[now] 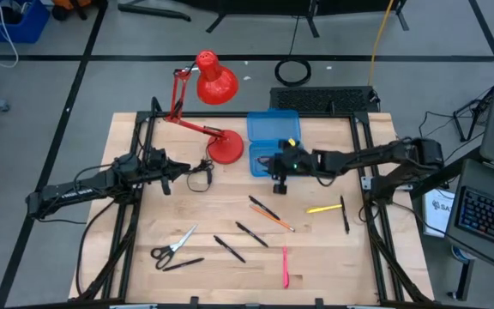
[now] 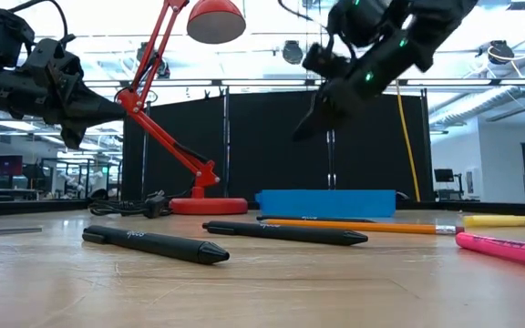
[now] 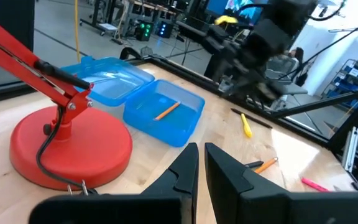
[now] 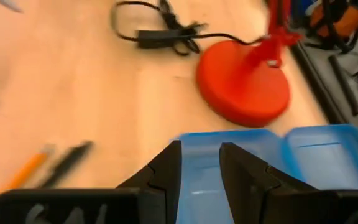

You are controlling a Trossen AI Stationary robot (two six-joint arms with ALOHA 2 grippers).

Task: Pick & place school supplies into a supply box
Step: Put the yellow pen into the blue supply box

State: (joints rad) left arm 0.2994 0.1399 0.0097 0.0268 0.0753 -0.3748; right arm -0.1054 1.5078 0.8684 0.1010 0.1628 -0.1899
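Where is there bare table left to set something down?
Free: the strip between the pink pen and the table's right rail, and the left-middle patch between the left claw and the scissors. Crowded: centre, around the black pens and orange pencil.

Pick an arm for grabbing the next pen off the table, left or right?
Right, probably. The right gripper hangs empty at the blue case, with the black pens and orange pencil just in front. The left gripper sits beyond the lamp base.
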